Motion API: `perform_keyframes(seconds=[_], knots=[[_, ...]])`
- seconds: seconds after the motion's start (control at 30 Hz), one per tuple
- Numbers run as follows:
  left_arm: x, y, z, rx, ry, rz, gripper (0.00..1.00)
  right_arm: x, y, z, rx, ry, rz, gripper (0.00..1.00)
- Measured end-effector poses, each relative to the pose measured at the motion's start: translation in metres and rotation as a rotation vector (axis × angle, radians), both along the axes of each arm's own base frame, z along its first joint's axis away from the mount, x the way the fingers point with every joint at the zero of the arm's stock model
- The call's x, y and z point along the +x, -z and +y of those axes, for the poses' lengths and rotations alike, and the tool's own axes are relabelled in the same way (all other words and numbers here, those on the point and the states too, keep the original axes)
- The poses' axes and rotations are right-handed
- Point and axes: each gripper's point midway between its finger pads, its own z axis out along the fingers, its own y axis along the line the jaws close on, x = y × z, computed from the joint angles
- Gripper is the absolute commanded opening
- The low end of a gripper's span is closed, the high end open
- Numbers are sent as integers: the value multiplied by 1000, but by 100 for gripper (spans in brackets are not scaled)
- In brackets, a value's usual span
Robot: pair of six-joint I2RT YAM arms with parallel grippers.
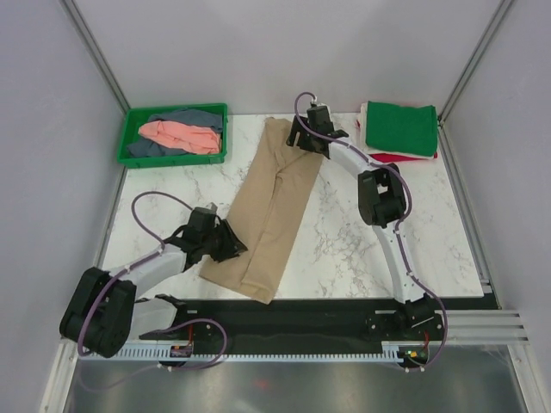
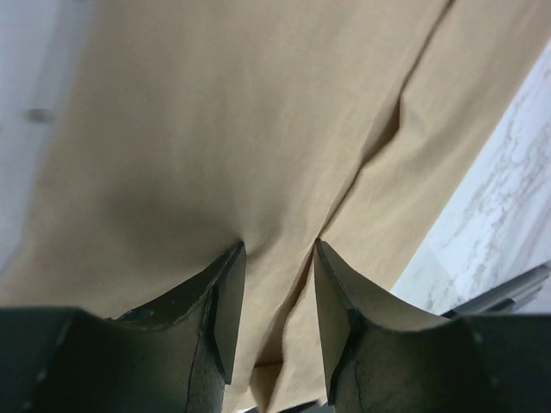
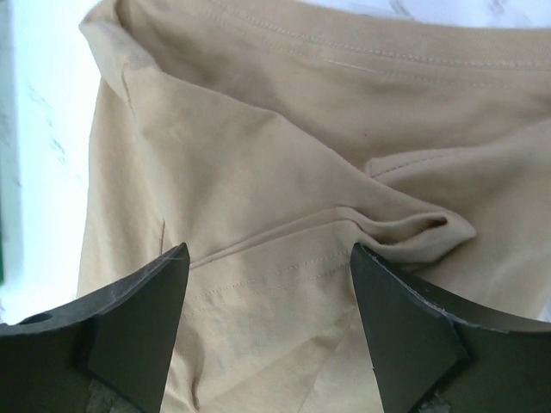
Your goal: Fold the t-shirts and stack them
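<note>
Tan t-shirt [image 1: 275,215] lies mid-bench [image 1: 362,249], folded lengthwise into a long strip. It runs on a diagonal from the far centre down to the near edge on the left.

Left pincer [image 1: 232,244] sits low at the near-left side edge of that strip. In my left wrist view the left pincer [image 2: 277,249] has its jaws partway apart, tips down on the tan t-shirt [image 2: 215,129]. A fold edge of the cloth runs into the gap between them. I cannot tell if it is actually clamping the cloth or only resting on it.

Right pincer [image 1: 298,138] is over the far end of the strip, at its right edge. In the right wrist view the right pincer [image 3: 269,254] has jaws spread wide with nothing between them. The tan t-shirt [image 3: 284,172] is below it, with a stitched hem across the top and a bunched fold at the right side.

Green tray [image 1: 172,160] sits at the far left corner of the bench. A salmon pink t-shirt [image 1: 181,135] lies crumpled in it, on top of a grey-blue t-shirt [image 1: 191,115].

At the far right corner a folded dark green t-shirt [image 1: 399,127] rests on a white one, with a red t-shirt [image 1: 405,157] beneath. Only a red strip shows along the near edge of that stack.
</note>
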Motion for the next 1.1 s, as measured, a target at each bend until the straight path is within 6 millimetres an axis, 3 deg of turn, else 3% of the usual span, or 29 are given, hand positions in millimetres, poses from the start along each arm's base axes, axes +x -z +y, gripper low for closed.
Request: perform_keyframes(seconds=[0.13,0.3,0.57,0.67,0.8,0.93,1.1], knots=[[-2,-1,-41,-70,68,-1,45,27,-3,21,47,-61,-78,87],[-13,-3,-86,-104,128,3,45,39,-5,33,80,-107,-151,88],[-19,-9,-99,-75,140,25,45,43,-13,49,137,-195,-218,88],[-18,-27,-104,-46,147,1,46,38,-14,51,155,-228,-227,89],[-6,-82,-110,-55,139,-119,47,22,-17,48,154,-248,-204,96],[2,-124,-97,-49,101,-234,48,9,-52,45,155,-262,-221,98],[-5,-136,-67,0,49,-289,48,-29,-134,24,139,-231,-276,98]])
